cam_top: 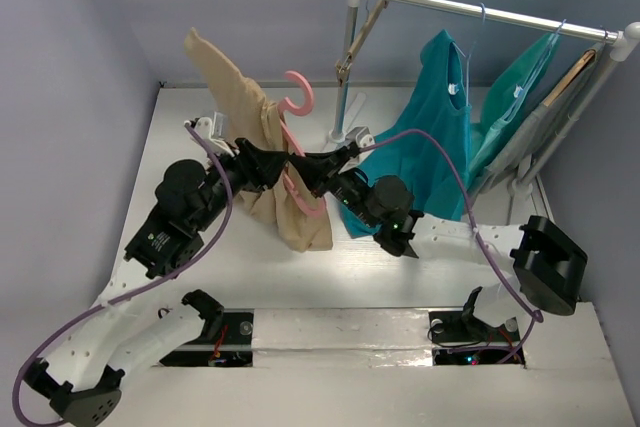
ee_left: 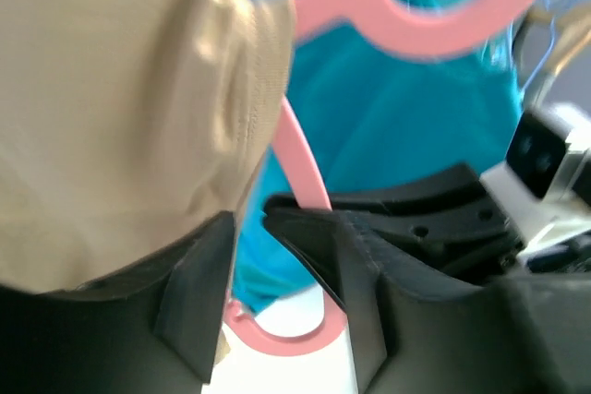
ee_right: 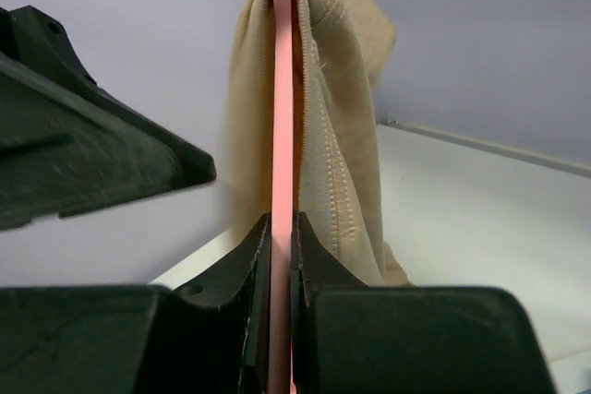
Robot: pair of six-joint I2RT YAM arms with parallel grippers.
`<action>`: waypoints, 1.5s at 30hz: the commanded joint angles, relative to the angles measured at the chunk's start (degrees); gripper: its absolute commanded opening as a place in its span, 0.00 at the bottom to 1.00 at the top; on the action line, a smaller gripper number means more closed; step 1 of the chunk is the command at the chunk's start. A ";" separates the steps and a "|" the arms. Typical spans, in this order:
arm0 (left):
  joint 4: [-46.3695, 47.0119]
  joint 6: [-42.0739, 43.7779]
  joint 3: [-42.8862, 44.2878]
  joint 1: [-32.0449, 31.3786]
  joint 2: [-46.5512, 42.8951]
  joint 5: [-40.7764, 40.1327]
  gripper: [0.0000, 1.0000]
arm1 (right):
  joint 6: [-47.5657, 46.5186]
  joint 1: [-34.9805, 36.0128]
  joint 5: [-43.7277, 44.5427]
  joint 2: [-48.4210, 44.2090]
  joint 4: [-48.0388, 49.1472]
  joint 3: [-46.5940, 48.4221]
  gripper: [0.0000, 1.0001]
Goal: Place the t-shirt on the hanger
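The tan t-shirt (cam_top: 255,117) hangs draped on the pink hanger (cam_top: 300,97), which is held upright above the table with its hook on top. My right gripper (cam_top: 318,172) is shut on the hanger's thin rim (ee_right: 282,89), with the shirt (ee_right: 342,136) right behind it. My left gripper (cam_top: 262,160) is at the shirt's side, facing the right one. In the left wrist view its jaws (ee_left: 249,219) stand a little apart with nothing between them. The shirt (ee_left: 120,117) lies against its left finger, and the hanger (ee_left: 425,29) shows beyond.
A metal clothes rack (cam_top: 480,9) stands at the back right with teal garments (cam_top: 430,137), grey ones (cam_top: 540,127) and a wooden hanger (cam_top: 358,42). Its post foot (cam_top: 345,135) is just behind the grippers. Walls close in the left and back.
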 commanded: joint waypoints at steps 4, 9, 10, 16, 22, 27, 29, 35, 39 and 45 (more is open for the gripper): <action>4.58 -2.40 -0.27 -0.39 -4.51 -10.63 0.49 | -0.15 -0.12 2.38 -4.11 14.42 -4.99 0.00; 9.50 -6.00 -0.89 -0.39 -3.02 -17.40 0.57 | -0.32 -0.12 2.82 -4.47 14.95 -7.10 0.00; 10.12 -6.44 -0.71 -0.39 -1.88 -17.93 0.58 | -0.41 -0.12 2.99 -4.47 14.95 -7.54 0.00; 15.57 -9.43 -0.01 -0.39 3.12 -18.81 0.69 | -0.76 0.41 2.91 -4.91 14.25 -8.42 0.00; 18.38 -10.57 -0.26 -0.39 8.23 -17.94 0.72 | -1.29 1.47 2.56 -4.73 14.16 -8.51 0.00; 27.86 -12.06 -4.92 0.84 8.59 -17.67 0.71 | -1.55 1.99 2.03 -3.42 13.63 -7.64 0.00; 32.68 -13.30 -8.78 0.84 7.89 -17.32 0.71 | -1.73 2.52 1.94 -2.62 13.45 -7.28 0.00; 35.69 -15.93 -13.71 1.36 5.87 -20.74 0.69 | -2.34 3.75 2.91 -0.42 14.16 -7.02 0.00; 37.64 -17.08 -16.44 1.89 3.93 -22.24 0.65 | -2.25 3.75 3.52 0.10 14.16 -6.93 0.00; 36.66 -18.05 -17.32 3.56 3.40 -22.33 0.64 | -2.43 3.75 5.28 2.03 12.49 -6.05 0.00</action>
